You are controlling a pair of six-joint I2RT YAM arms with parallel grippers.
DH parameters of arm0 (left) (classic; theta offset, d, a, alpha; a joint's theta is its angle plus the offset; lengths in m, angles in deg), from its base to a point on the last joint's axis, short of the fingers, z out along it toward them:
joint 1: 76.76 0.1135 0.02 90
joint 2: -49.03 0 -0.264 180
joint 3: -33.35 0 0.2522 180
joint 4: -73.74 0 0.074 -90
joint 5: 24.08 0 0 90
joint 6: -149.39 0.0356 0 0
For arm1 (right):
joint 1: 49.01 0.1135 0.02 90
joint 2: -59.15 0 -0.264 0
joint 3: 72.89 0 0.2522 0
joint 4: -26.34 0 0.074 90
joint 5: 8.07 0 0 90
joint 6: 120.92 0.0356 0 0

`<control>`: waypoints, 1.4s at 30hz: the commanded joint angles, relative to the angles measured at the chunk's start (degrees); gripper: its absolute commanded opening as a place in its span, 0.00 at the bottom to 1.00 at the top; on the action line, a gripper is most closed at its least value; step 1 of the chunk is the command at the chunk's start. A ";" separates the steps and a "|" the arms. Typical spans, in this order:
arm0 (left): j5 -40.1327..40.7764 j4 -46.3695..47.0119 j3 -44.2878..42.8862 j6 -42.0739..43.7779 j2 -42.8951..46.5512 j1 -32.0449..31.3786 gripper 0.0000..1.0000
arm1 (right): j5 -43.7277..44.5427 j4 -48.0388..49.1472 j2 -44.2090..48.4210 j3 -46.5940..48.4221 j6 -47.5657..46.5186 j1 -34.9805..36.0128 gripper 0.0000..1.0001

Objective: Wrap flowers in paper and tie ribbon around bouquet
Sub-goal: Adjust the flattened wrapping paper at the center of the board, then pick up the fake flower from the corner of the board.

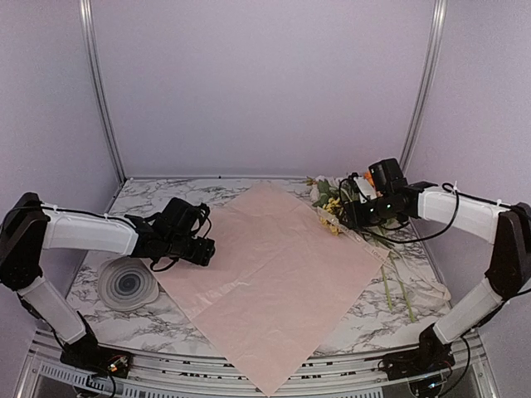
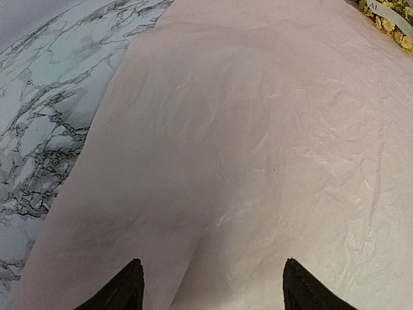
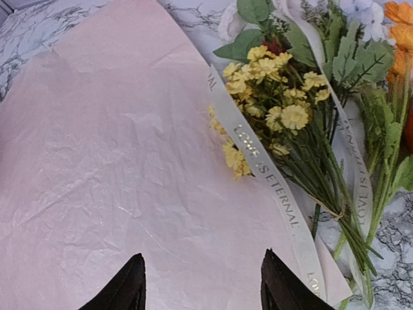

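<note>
A: Where do the flowers (image 3: 293, 123) lie?
B: Just right of our right gripper (image 3: 203, 287), stems pointing back toward us, at the edge of the paper (image 1: 265, 274). Both jaws gape empty; our left gripper (image 2: 210, 287) is farther.

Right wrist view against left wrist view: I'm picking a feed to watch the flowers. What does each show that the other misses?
Only the right wrist: the flowers' green stems, leaves and orange blossom, the ribbon's readable lettering, and the open right pincer. Only the left wrist: the paper's left edge on a wide stretch of marble table, and the open left pincer. Both: pink paper, some marble, yellow blossoms, a bit of ribbon.
</note>
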 commanded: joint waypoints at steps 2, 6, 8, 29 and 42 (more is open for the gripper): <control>-0.84 -1.52 -0.36 -0.64 4.90 1.96 0.77 | 2.24 -2.39 -1.08 3.33 -0.38 -7.14 0.57; -1.69 -6.28 -2.88 -0.65 9.94 2.18 0.81 | 6.73 -3.26 -0.48 4.16 -1.79 -9.98 0.56; -1.06 -9.49 -3.80 0.28 13.07 2.28 0.84 | 6.63 -1.28 0.09 3.42 -2.12 -11.94 0.56; -2.90 -13.64 -7.74 7.71 14.42 14.16 0.97 | 10.77 3.94 -11.93 3.95 -5.93 -15.72 0.32; -6.75 -12.92 -7.00 4.01 12.73 16.96 0.97 | 13.29 3.25 -17.18 7.05 -7.62 -19.32 0.18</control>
